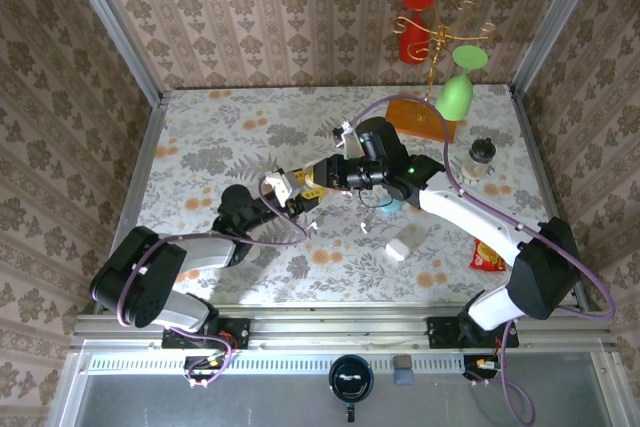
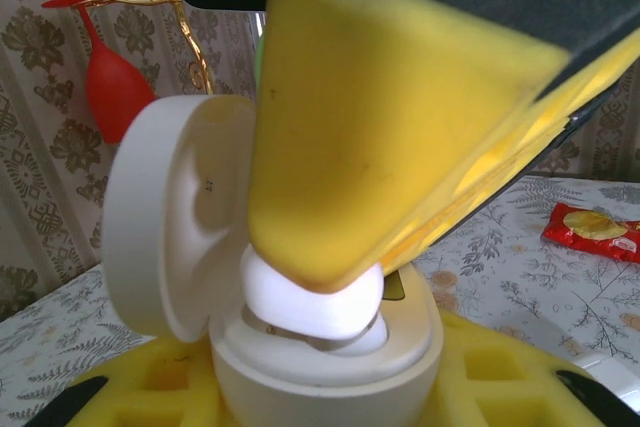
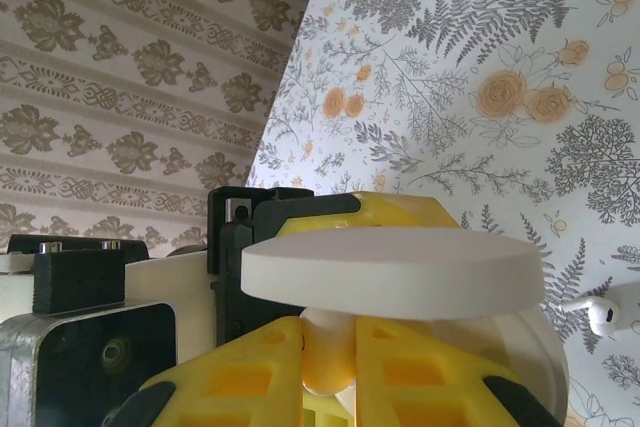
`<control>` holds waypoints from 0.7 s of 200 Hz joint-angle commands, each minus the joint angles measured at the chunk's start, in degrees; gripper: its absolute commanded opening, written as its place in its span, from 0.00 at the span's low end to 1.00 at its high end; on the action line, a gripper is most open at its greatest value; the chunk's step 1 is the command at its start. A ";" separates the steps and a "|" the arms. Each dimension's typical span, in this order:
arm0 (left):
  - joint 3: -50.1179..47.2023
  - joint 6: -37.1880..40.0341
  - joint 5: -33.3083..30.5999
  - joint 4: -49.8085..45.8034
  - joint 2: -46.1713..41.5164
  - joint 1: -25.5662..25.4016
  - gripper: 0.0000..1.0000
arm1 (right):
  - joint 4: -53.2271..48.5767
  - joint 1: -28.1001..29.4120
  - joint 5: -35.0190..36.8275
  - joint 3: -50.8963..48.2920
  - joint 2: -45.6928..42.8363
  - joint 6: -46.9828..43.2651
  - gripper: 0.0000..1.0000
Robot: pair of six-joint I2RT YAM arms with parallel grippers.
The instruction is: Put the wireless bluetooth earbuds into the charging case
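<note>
While both arms meet over the middle of the table (image 1: pixel 230 137), I see the left gripper (image 1: pixel 288 192) coming in from 8 o'clock and the right gripper (image 1: pixel 318 175) from 3 o'clock, their tips almost touching.

On the left wrist camera, the left gripper is clamped on the charging case (image 2: pixel 320 372). The white body sits upright between the yellow pads (image 2: pixel 500 372). Its lid (image 2: pixel 165 217) is swung open and stands at 9 o'clock of the body, hollow side facing the well.

The right gripper's yellow finger (image 2: pixel 380 127) reaches down from 12 o'clock onto the earbud (image 2: pixel 315 302). That glossy white earbud sits at the mouth of the case, its lower part down in the well. I cannot tell whether it is fully seated.

On the right wrist camera, the same earbud (image 3: pixel 325 352) is pinched between the right gripper's two yellow fingers, which are drawn together on it. The open lid shows edge-on as a pale disc just above them at 12 o'clock.

A second earbud (image 3: pixel 601 315) lies loose on the floral tabletop at 3 o'clock of the lid, apart from the case.

From the top camera, a closed white case (image 1: pixel 405 244) rests on the table at 4 o'clock of the grippers, well apart from them. A red packet (image 1: pixel 487 255) lies farther out on the same side. A lidded cup (image 1: pixel 480 159) stands at 3 o'clock. The green glass (image 1: pixel 455 95) and the red glass (image 1: pixel 415 27) hang on a gold stand at 1 o'clock.
</note>
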 commanded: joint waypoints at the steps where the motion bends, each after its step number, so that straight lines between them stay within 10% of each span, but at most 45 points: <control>1: 1.10 0.84 -0.51 3.35 -0.42 -0.16 0.32 | -0.54 0.76 0.72 1.50 1.03 -0.09 0.18; 140: -1.56 -1.25 -1.85 3.29 -3.41 4.31 0.32 | -1.44 0.28 8.56 -0.92 -7.70 -4.39 0.47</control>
